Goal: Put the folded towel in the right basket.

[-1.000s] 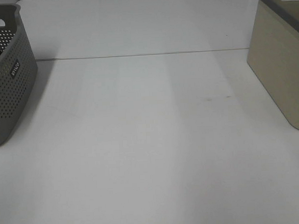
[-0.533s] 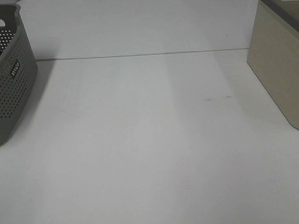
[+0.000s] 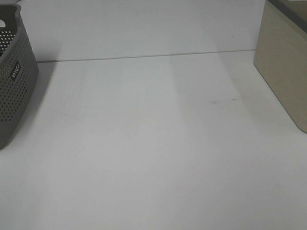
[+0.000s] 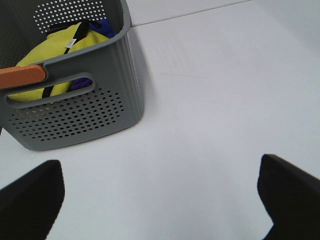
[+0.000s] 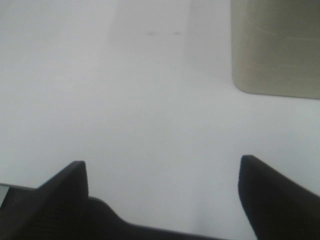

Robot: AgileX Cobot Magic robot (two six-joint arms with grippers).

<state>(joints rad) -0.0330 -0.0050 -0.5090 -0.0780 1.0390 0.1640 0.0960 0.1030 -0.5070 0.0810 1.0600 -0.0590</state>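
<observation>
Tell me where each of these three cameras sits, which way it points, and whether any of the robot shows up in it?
High camera: above, looking down on the white table; no robot visible.
Left wrist: on the left arm, facing the grey basket; left gripper fingers frame it.
Right wrist: on the right arm, facing the beige basket; right gripper fingers show.
The high view shows both baskets.

You are seeing nothing moving on the white table (image 3: 154, 145): from the high camera, the grey perforated basket (image 3: 8, 84) at the left edge and the beige basket (image 3: 288, 75) at the right edge are sitting exactly as they were a second ago, and no arm is entering that view.
</observation>
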